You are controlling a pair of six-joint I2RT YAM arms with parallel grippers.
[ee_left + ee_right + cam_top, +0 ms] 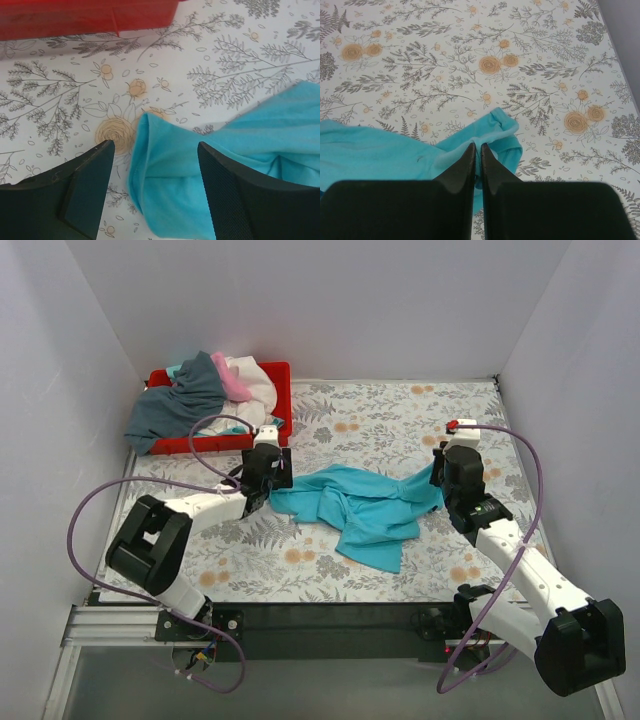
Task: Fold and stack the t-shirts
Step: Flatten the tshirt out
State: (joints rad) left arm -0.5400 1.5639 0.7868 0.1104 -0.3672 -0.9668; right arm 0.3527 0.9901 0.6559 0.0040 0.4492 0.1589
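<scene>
A turquoise t-shirt (365,505) lies crumpled across the middle of the floral table. My left gripper (268,483) is open at its left end, with the shirt's folded edge (165,170) between its fingers (87,185). My right gripper (440,480) is shut on the shirt's right edge (495,131), pinching cloth between its fingertips (470,155). A pile of other t-shirts, slate grey (180,405), pink (235,380) and white (255,385), sits in the red tray (282,390) at the back left.
The red tray's wall (85,17) shows at the top of the left wrist view. White walls close the table on the left, back and right. The table's right edge (620,60) runs beside my right gripper.
</scene>
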